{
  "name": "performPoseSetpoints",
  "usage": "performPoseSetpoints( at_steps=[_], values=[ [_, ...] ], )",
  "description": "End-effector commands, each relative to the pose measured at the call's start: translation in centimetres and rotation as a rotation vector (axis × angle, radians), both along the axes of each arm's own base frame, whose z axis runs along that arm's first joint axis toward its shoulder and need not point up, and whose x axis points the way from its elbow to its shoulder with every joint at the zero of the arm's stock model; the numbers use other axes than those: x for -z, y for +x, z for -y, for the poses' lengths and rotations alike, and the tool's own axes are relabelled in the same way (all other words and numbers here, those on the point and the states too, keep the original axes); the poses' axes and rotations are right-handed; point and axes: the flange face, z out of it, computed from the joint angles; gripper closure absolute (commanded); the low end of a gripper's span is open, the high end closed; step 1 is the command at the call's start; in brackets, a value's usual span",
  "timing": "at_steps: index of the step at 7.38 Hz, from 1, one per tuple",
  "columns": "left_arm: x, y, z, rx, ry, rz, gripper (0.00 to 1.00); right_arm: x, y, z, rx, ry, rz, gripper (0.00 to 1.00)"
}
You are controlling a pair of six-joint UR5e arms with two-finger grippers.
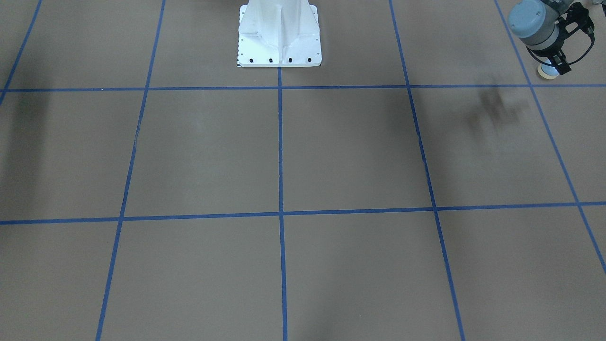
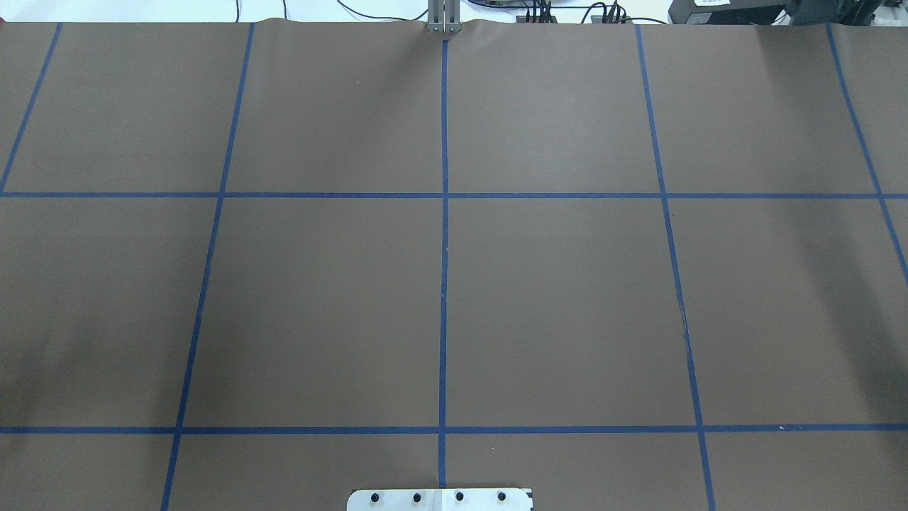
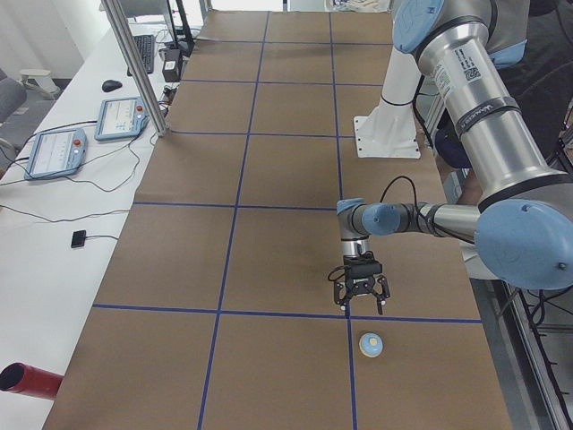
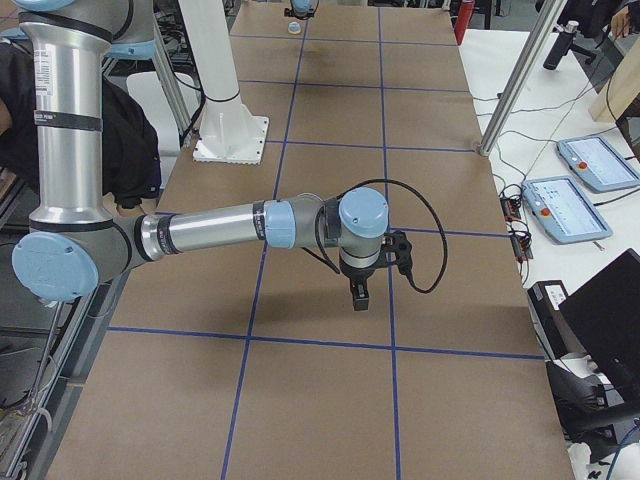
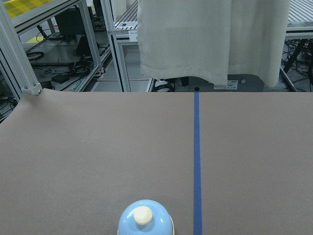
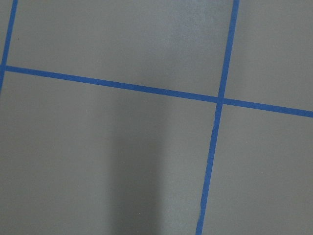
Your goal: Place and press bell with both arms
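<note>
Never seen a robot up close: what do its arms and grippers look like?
The left arm and right arm: silver tubes, light-blue joint caps, printed labels. The left gripper and right gripper: black, each fed by a looping black cable.

Silver-tubed left arm and right arm, light-blue joint caps, looping black cables, white bolted pedestal.

Left tool near bell, apart

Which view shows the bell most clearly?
The left wrist view: the bell is near and large, button visible, base cropped. Exterior left shows it whole but small; front-facing, half hidden; exterior right, tiny; the rest, nothing.
</note>
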Motion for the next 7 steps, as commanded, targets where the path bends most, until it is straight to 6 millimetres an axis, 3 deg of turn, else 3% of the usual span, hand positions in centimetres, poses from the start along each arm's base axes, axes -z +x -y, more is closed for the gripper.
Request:
performPoseSetpoints(
  at_steps=[1,7],
  values=[
    [-2.7,1.2,-1.1,0.024,0.014,0.003,0.0,0.4,-0.1,0.1,-0.001,0.006,0.003,0.0],
    [-5.6,3.0,-3.0,0.02,0.021,0.017,0.0,0.9,-0.8,0.6,0.0,-0.002,0.006,0.0]
  ],
)
